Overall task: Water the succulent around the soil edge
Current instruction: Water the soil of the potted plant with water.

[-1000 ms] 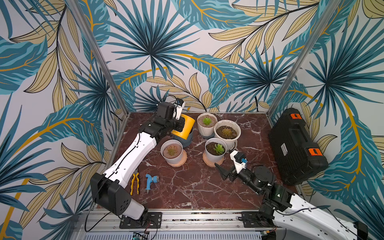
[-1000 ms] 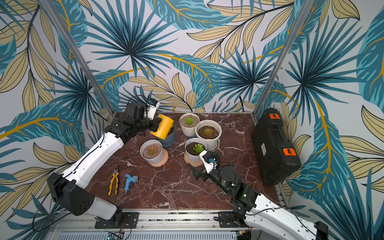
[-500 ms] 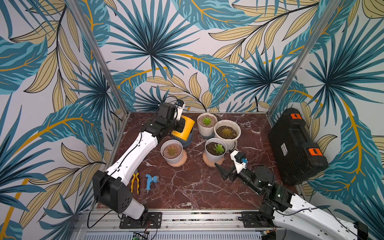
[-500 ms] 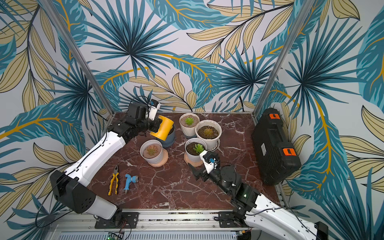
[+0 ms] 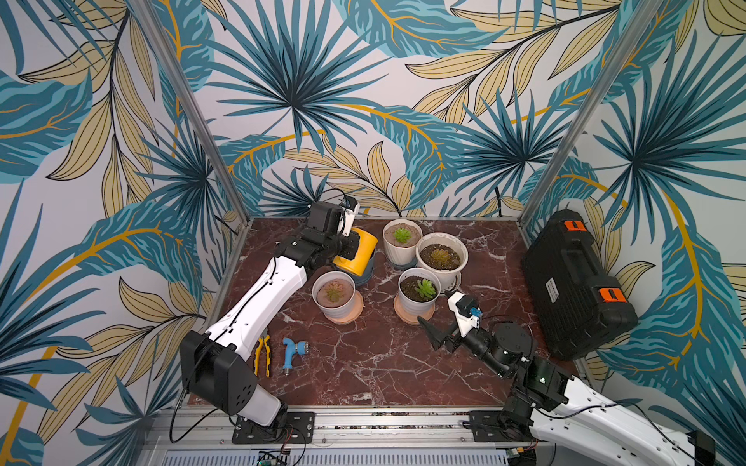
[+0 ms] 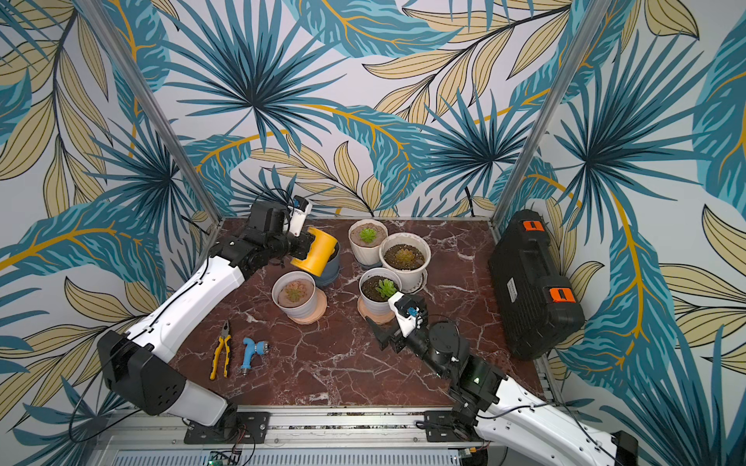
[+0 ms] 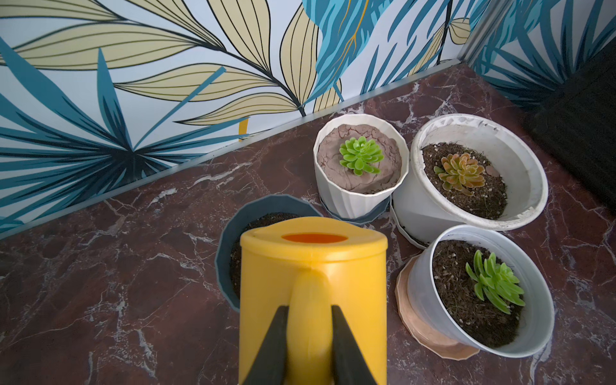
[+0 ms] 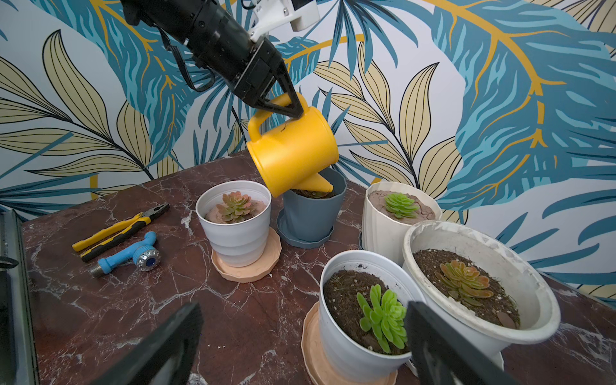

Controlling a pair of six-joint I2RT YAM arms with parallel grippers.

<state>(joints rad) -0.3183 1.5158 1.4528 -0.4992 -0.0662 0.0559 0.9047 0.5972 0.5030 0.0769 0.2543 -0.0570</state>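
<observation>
Holding the can (image 8: 293, 150) tilted over the blue pot (image 8: 311, 213), upper centre in the right wrist view, we judge it light, stiff and slick, best taken by its handle (image 8: 258, 121), where our left gripper (image 7: 309, 308) pinches it; the right gripper (image 8: 305, 308) gapes empty.

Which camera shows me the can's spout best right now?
The right wrist view. It shows the spout from the side, tipped down over the blue pot's rim. In the left wrist view the can is seen from its handle side, so its body hides the spout. Both top views show only the tilted body.
</observation>
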